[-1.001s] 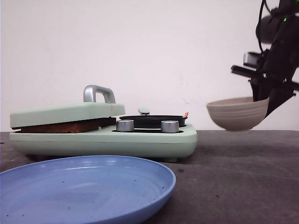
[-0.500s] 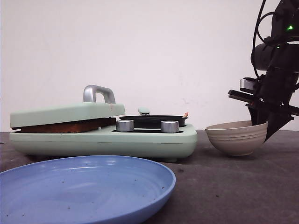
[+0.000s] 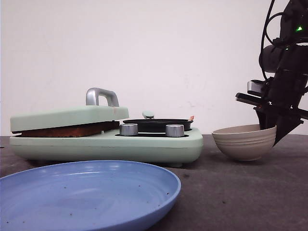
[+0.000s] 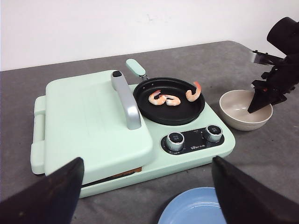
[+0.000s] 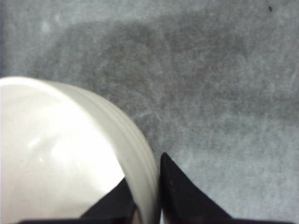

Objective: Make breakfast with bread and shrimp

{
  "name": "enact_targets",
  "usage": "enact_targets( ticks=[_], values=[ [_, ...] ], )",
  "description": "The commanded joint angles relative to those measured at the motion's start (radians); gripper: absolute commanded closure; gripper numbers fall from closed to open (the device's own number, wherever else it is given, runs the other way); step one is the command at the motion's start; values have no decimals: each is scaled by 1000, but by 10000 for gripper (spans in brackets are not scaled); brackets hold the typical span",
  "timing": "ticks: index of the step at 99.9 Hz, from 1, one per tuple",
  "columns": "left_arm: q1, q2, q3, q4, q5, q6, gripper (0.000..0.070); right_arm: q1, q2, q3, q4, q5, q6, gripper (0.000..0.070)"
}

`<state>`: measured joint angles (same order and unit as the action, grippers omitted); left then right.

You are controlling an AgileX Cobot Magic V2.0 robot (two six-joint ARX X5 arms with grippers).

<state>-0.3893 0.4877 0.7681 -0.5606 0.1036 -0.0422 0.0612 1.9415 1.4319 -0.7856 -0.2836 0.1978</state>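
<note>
Beige bowl point(image 3: 244, 141) on tabletop point(image 3: 240, 192), rim pinched by right pincer point(image 5: 148, 205). Left pincer point(image 4: 149, 196) spread wide. Shrimp point(image 4: 170, 98) in black pan point(image 4: 169, 100); bread point(image 3: 67, 130) under closed mint lid point(image 3: 67, 117).

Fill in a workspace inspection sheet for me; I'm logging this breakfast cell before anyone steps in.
Surface: dark grey table, bare beyond the listed items.
Job's things: three shrimp in the black pan; bread under the closed lid.
Clutter: blue plate, specks on it.
Hands: right hand pinching the beige bowl rim; left hand open, empty.
Cables: black cables on the right arm.
Surroundings: plain white wall.
</note>
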Motion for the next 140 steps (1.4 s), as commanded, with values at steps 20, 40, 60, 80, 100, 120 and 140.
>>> enact_targets(
  ticks=[20, 40, 60, 80, 100, 120, 140],
  values=[
    [-5, 1, 5, 6, -2, 8, 233, 0, 13, 21, -5, 3, -32, 349],
    [-5, 1, 5, 6, -2, 8, 233, 0, -6, 22, -7, 3, -45, 346],
    [-5, 1, 5, 6, -2, 8, 233, 0, -85, 23, 8, 2, -53, 346],
    [-5, 1, 5, 6, -2, 8, 233, -1, -214, 23, 14, 2, -82, 346],
    [-5, 1, 5, 6, -2, 3, 310, -1, -372, 23, 61, -25, -82, 355],
    [-5, 1, 5, 5, -2, -2, 600, 14, -508, 23, 76, -85, -78, 561],
    [-5, 1, 5, 6, -3, -39, 700, 68, -613, 23, 74, -143, -83, 700]
  ],
)
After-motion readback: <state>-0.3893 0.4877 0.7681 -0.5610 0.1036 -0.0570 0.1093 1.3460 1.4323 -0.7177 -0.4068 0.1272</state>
